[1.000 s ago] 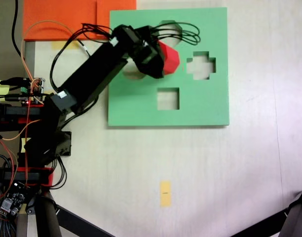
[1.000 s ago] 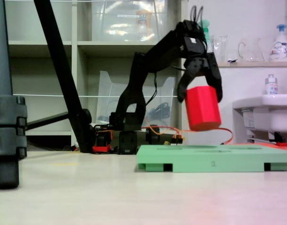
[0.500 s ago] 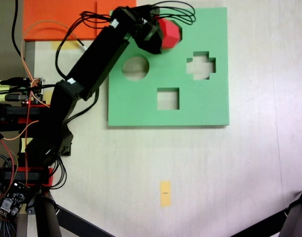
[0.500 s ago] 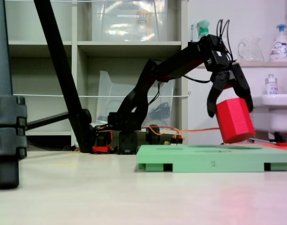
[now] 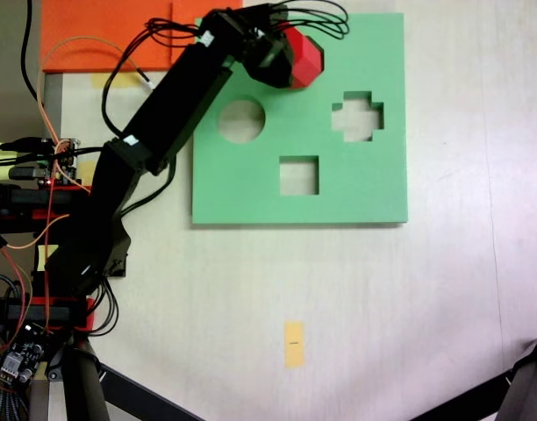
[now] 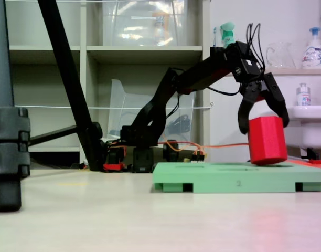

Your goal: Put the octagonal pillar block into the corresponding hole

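Observation:
The octagonal pillar block [image 5: 304,58] is bright red and sits in my gripper [image 5: 289,54], which is shut on it over the far edge of the light-green foam board [image 5: 365,180]. From the side, the block [image 6: 267,140] hangs slightly tilted. Its lower edge is level with the top of the board [image 6: 228,177], and the gripper [image 6: 264,127] has a black finger on each side of it. The corresponding hole is hidden under the block and gripper. Whether the block's base has entered it cannot be told.
The board also has a round cutout [image 5: 241,120], a cross cutout [image 5: 357,116] and a square cutout [image 5: 298,175]. An orange foam sheet [image 5: 102,35] lies beyond its left corner. Yellow tape [image 5: 293,342] marks the table. A tripod leg [image 6: 66,79] and a white basin [image 6: 302,128] stand nearby.
The arm carried the block from above the board's middle to its far edge. It has since straightened the block and lowered it to the board's surface.

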`<action>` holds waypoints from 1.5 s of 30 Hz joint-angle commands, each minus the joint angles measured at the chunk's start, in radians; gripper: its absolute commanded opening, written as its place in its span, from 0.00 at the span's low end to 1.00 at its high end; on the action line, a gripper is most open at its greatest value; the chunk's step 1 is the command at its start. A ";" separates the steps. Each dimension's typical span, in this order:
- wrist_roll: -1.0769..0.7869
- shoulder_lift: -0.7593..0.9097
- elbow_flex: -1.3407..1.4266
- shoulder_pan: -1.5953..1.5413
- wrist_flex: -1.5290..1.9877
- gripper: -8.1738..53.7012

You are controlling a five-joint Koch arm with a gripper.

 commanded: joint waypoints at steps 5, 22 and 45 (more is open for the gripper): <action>0.029 0.011 -0.051 -0.018 -0.060 0.43; 0.028 -0.029 -0.078 -0.020 -0.072 0.43; -0.006 -0.032 -0.084 -0.005 -0.067 0.93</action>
